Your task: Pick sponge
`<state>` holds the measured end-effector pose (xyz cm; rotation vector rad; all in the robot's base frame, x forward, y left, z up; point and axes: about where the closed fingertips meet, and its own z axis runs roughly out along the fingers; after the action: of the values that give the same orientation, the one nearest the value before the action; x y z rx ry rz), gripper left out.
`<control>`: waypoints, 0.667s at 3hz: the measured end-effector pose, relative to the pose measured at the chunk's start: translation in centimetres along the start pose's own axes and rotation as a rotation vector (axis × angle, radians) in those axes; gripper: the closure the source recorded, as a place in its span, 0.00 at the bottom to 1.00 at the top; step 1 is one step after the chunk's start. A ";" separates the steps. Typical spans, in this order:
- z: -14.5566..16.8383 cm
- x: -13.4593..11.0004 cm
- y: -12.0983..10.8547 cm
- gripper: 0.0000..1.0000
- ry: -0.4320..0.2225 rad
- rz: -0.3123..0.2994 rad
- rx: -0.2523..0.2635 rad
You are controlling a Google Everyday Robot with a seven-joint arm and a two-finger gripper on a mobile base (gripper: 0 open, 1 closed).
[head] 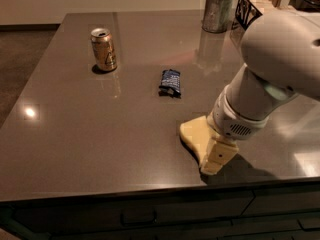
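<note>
The sponge (194,134) is a pale yellow flat foam pad. It lies on the grey table (100,149) near the front edge, right of centre. My gripper (217,156) points down at the sponge's right side, low at the table surface, and covers that part of it. The white arm (270,79) reaches in from the upper right and hides the sponge's far right edge. The gripper does not yet hold the sponge.
A gold soda can (104,49) stands at the back left. A small dark blue snack wrapper (170,82) lies mid-table. A metal cup (217,11) and a dark basket (257,6) stand at the back right. The table's front edge (150,191) is just below the sponge.
</note>
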<state>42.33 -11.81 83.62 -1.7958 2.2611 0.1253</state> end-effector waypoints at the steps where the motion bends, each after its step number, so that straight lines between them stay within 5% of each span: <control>1: -0.3 -0.4 -0.1 0.50 -0.003 -0.006 0.003; 2: -1.9 -1.1 -0.9 0.73 -0.014 -0.013 0.018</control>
<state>43.16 -11.44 85.78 -1.7940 2.2339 0.1141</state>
